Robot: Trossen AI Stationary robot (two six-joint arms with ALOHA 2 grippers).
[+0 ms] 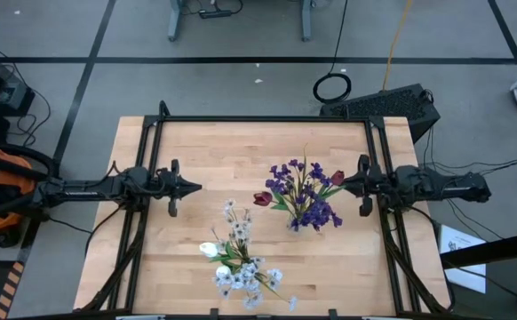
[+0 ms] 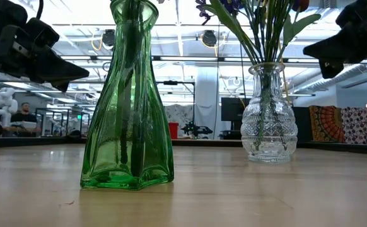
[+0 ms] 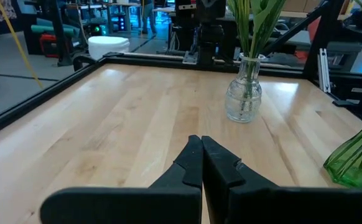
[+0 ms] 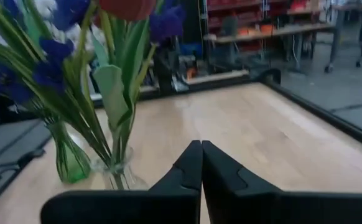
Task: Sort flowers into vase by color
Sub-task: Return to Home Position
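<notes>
White flowers (image 1: 239, 258) in the green vase (image 2: 128, 113) by the table's (image 1: 205, 147) front edge, purple flowers (image 1: 305, 200) in the clear vase (image 2: 268, 123) rightward — likely light, floppy (pinch mid-stem); left tool (image 1: 194, 187) and right tool (image 1: 345, 184) clenched empty

Light: bright, even, from overhead ceiling lights (image 2: 76, 16). Shadows on worktop (image 1: 241, 151): soft, faint. Low view: backlit, green vase (image 2: 128, 113) glowing. Left wrist view: pale glare on worktop beyond clear vase (image 3: 243, 93).
</notes>
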